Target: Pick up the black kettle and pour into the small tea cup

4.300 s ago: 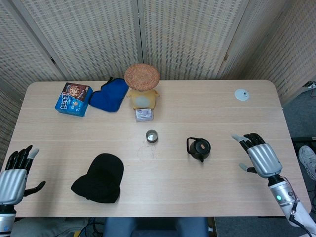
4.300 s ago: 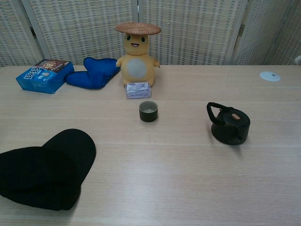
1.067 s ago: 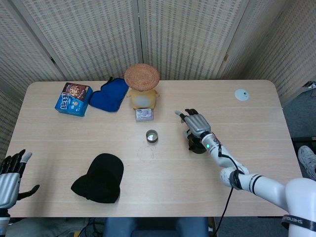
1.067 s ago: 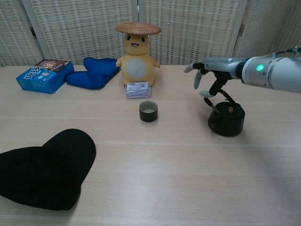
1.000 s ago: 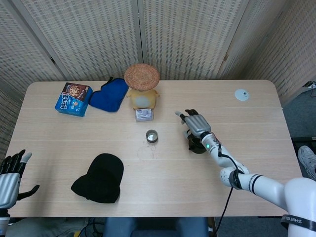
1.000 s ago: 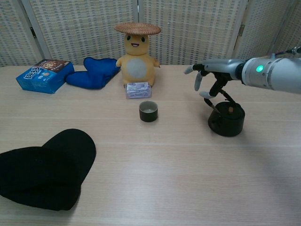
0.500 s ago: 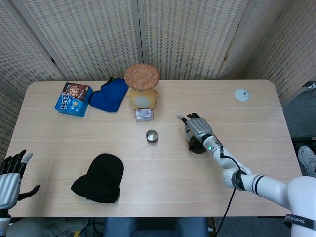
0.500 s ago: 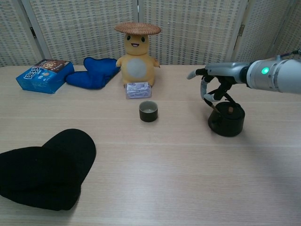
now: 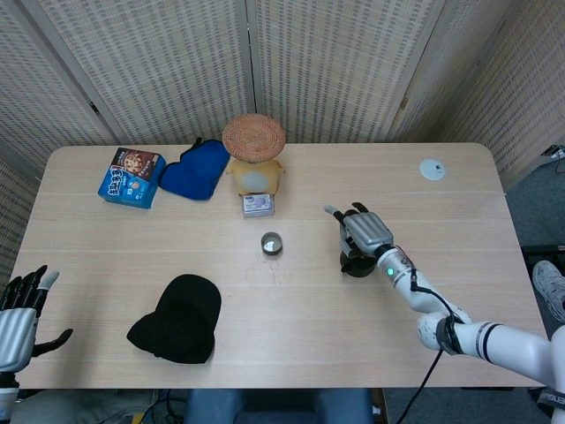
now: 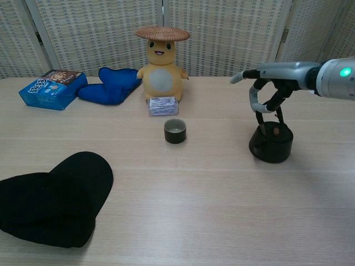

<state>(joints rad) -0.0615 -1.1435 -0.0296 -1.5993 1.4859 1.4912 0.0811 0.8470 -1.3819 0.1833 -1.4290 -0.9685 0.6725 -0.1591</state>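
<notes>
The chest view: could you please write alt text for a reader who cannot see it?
The robot's right hand reaches in from the right with fingers curled at the handle of the black kettle, which sits on the wooden table. The small tea cup stands to its left, before a yellow toy.

The tea cup [image 10: 175, 131] sits left of the kettle [image 10: 271, 143], before the plush toy [image 10: 161, 61].

Black kettle [image 10: 270, 142] upright on the table — small tea cup [image 10: 175, 131] well apart.
</notes>
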